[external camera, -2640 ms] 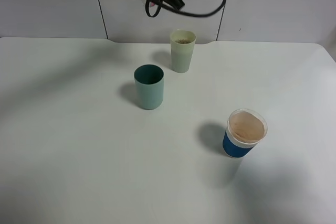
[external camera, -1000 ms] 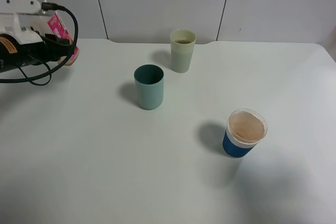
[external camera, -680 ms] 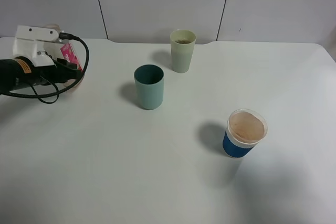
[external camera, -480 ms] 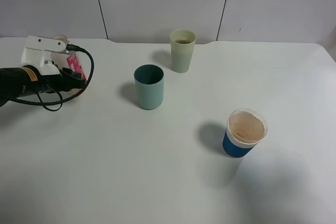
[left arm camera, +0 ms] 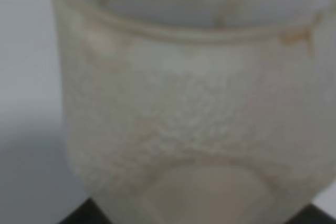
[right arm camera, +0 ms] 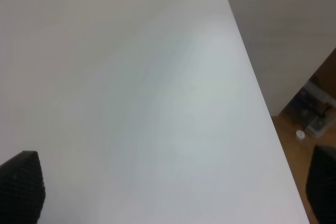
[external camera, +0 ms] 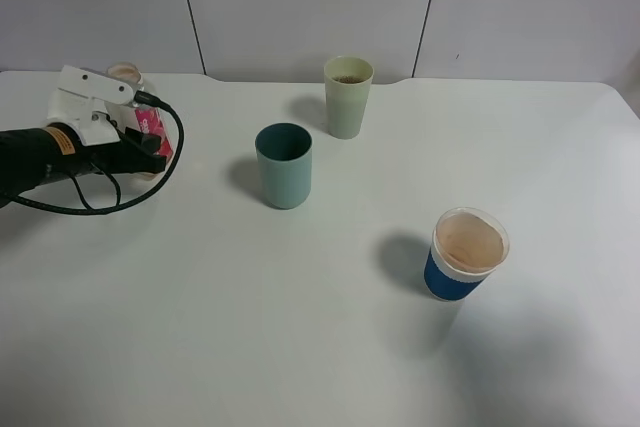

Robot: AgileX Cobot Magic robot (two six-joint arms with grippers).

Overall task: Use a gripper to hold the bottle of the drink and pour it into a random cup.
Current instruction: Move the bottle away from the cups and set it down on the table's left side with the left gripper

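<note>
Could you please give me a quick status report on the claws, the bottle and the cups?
Left claw shut on the bottle, upright at table's left side. Right claw open, empty, away from cups. Pale yellow-green cup already holds drink; nothing in the way.

White table point(external camera: 300, 327) with three cups: yellow-green point(external camera: 347, 97), teal point(external camera: 284, 165), blue point(external camera: 464, 254).

Pale yellow-green cup point(external camera: 348, 96), teal tumbler point(external camera: 284, 165), blue cup w/ white rim point(external camera: 466, 253), pink-label bottle point(external camera: 150, 134), white table point(external camera: 330, 327)
</note>
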